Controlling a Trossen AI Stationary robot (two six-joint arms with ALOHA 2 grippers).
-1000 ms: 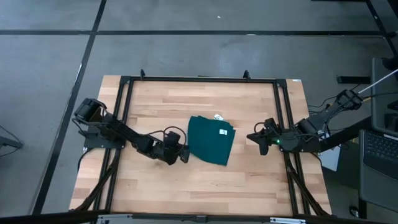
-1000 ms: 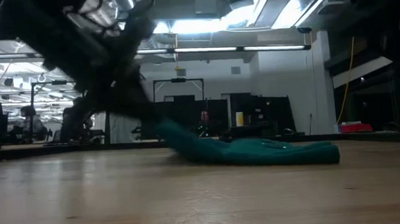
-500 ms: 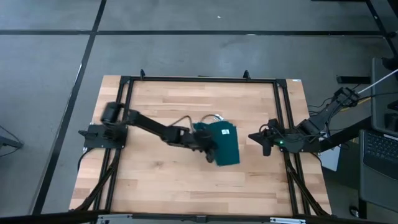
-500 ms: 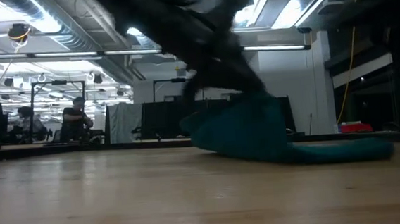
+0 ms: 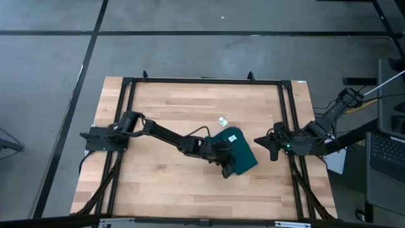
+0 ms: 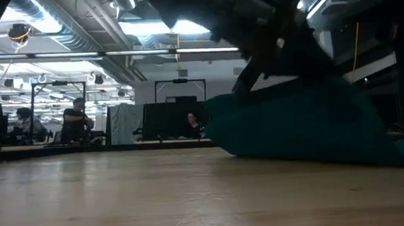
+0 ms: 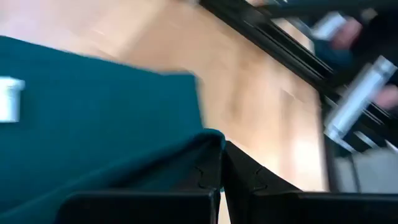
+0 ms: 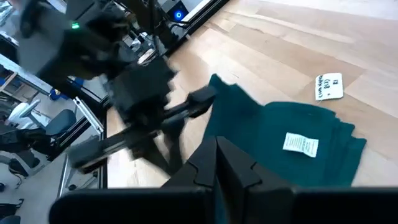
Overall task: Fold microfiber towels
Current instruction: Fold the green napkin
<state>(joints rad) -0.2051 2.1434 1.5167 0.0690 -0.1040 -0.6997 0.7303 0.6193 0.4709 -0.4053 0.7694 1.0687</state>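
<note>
Centre-right of the high view: left end effector (image 5: 226,170) is clamped on the microfiber towel (image 5: 237,152) edge, lifting it for a fold. Right end effector (image 5: 268,144) waits closed, empty, at the tabletop (image 5: 164,107) right edge.

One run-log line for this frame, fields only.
left gripper: shut on towel edge, carrying it across | right gripper: shut, waiting at table's right edge | loose white tag: beside towel

A dark arm (image 6: 267,23) lifts the teal towel (image 6: 296,128) off the wooden table (image 6: 123,204)
</note>
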